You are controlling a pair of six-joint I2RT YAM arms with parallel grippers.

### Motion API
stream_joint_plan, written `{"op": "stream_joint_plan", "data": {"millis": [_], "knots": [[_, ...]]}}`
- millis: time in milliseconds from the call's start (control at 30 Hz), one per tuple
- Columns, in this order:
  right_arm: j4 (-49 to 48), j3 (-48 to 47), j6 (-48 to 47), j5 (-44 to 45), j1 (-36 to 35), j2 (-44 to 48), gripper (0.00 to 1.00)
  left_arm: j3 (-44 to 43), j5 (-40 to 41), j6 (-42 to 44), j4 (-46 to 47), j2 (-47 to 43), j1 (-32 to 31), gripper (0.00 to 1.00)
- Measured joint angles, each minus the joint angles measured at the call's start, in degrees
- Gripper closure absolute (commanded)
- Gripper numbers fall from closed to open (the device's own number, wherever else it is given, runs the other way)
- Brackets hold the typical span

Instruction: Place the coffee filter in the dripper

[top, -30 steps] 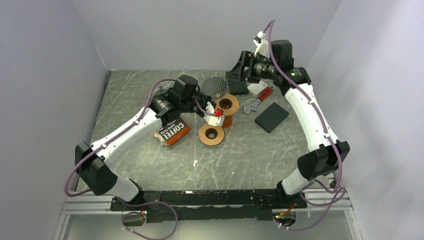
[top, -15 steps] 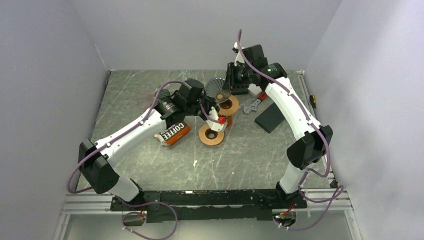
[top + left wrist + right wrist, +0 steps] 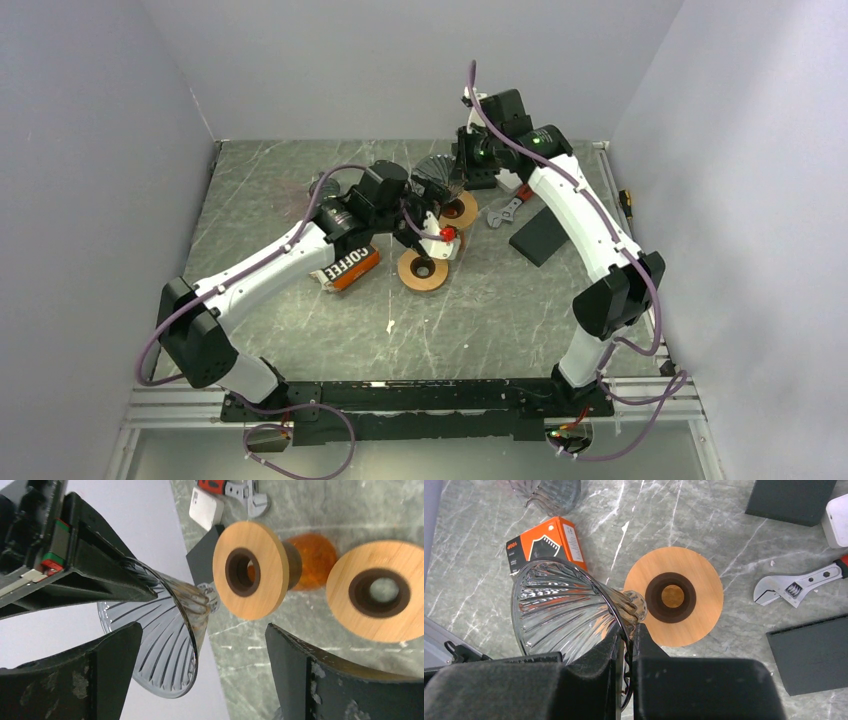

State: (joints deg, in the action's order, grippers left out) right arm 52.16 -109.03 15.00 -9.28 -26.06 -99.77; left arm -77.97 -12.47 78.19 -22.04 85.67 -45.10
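Note:
The dripper [image 3: 437, 172] is a ribbed clear glass cone, held tilted above the table at the back centre. My right gripper [image 3: 460, 175] is shut on its rim; in the right wrist view the two fingers pinch the glass wall of the dripper [image 3: 559, 610] at the right gripper [image 3: 626, 630]. My left gripper [image 3: 425, 205] stands open just below it. Its fingers sit wide apart on either side of the dripper [image 3: 150, 645], without touching it, around the left gripper [image 3: 202, 635]. No coffee filter shows; an orange box [image 3: 345, 265] marked COFFEE lies by the left arm.
Two wooden rings [image 3: 460, 208] [image 3: 422, 270] sit under the grippers, one on an orange glass base [image 3: 312, 555]. A wrench [image 3: 508, 208], a dark pad [image 3: 540, 235] and a small white box [image 3: 836, 522] lie right. Another ribbed glass piece [image 3: 546, 492] lies beyond the orange box.
The right arm came down and shut on the dripper's rim. The left gripper, which had been shut on the dripper, opened and let it go.

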Motion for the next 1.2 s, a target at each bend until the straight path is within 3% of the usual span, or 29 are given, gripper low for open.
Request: {"op": "stream_joint_plan", "data": {"millis": [167,500,633,867,1033,1200], "knots": [[0.22,-0.66,0.15,0.02,0.74,0.0,1.0,-1.51,-5.88,-12.15,0.76,-0.07,0.0,0.0],[0.48,-0.66,1.03,-2.12,6.99,0.0,1.0,-8.22,-15.06,-45.55,4.96,-0.09,2.16,0.0],[0.24,0.04,1.53,-4.22,9.01,0.02,1.0,-8.76,-19.26,-60.08,6.21,-0.09,8.68,0.0],[-0.07,1.6,2.45,-7.89,10.38,0.02,1.0,-8.39,-23.06,-86.62,9.42,0.55,25.44,0.0],[-0.9,3.5,2.82,-10.05,10.23,0.04,1.0,-7.13,-20.33,-98.03,7.78,1.73,30.49,0.01],[-2.01,5.46,3.23,-11.67,10.25,0.04,1.0,-7.1,-13.73,-101.94,0.85,4.68,33.03,0.0]]}}
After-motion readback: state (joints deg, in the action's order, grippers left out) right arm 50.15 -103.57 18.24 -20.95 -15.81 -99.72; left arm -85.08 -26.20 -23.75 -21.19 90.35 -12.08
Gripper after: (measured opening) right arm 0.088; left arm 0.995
